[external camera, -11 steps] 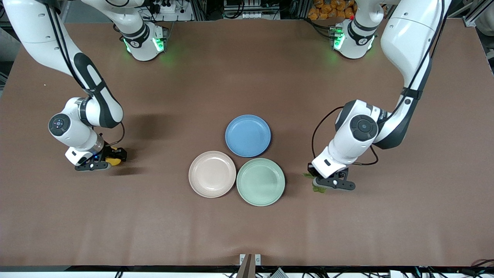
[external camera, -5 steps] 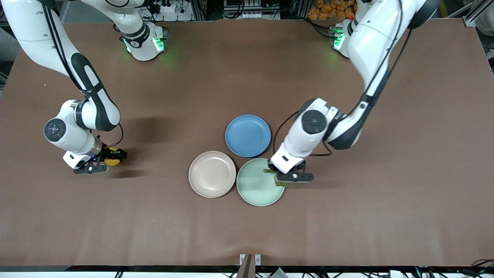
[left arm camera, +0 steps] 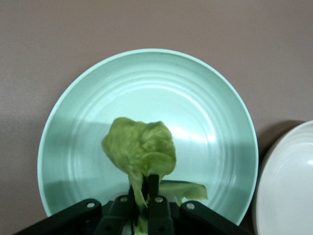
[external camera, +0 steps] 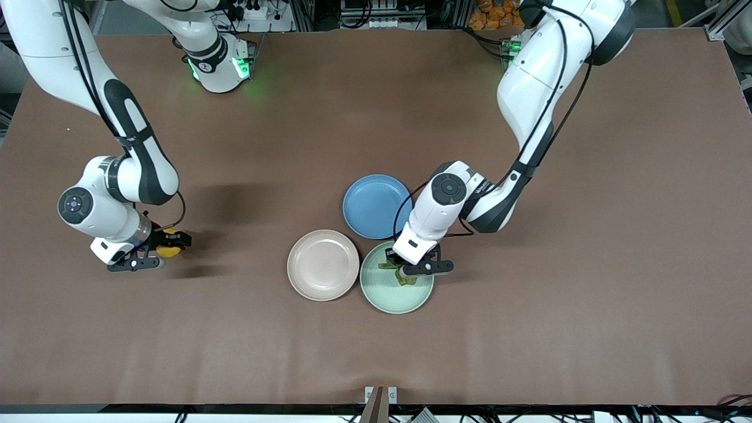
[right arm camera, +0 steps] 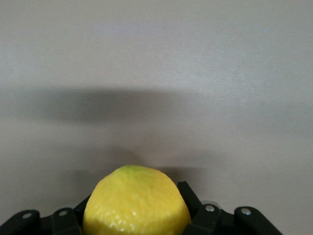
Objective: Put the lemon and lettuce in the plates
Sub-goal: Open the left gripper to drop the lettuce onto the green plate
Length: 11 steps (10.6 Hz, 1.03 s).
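Three plates clustered mid-table: blue plate (external camera: 376,205), beige-pink plate (external camera: 322,265), mint plate (external camera: 382,291). One lettuce (left arm camera: 141,149), crinkled yellow-green leaf, clamped in left gripper (external camera: 405,271) over mint plate. One lemon (right arm camera: 136,203), dimpled yellow, clamped in right gripper (external camera: 160,251) over table (external camera: 235,329) toward right arm's end.

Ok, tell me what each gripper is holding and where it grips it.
Left gripper pinches the lettuce by one edge, over the mint green plate. Right gripper clamps the lemon across its sides.
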Each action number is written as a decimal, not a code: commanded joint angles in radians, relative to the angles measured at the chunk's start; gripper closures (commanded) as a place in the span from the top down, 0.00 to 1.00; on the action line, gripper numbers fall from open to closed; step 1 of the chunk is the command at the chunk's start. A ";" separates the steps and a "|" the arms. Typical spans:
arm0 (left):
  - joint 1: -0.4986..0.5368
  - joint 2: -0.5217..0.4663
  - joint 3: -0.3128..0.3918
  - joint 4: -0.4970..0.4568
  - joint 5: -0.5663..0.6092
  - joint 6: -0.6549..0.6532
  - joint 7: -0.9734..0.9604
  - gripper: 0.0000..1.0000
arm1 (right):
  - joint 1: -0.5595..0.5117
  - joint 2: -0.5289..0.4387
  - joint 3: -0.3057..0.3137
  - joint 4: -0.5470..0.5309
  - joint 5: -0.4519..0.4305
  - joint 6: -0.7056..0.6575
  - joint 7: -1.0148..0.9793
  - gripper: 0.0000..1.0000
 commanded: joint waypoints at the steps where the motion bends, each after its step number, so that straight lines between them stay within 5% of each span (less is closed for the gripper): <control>1: -0.016 -0.015 0.027 0.030 0.015 -0.004 -0.038 1.00 | 0.065 -0.008 0.004 0.045 0.005 -0.065 0.142 0.54; 5: 0.006 -0.099 0.038 0.033 0.017 -0.097 -0.029 1.00 | 0.173 -0.001 0.007 0.062 0.195 -0.065 0.198 0.54; 11: 0.075 -0.292 0.041 0.022 0.017 -0.465 0.089 1.00 | 0.394 0.084 0.003 0.193 0.212 -0.065 0.497 0.55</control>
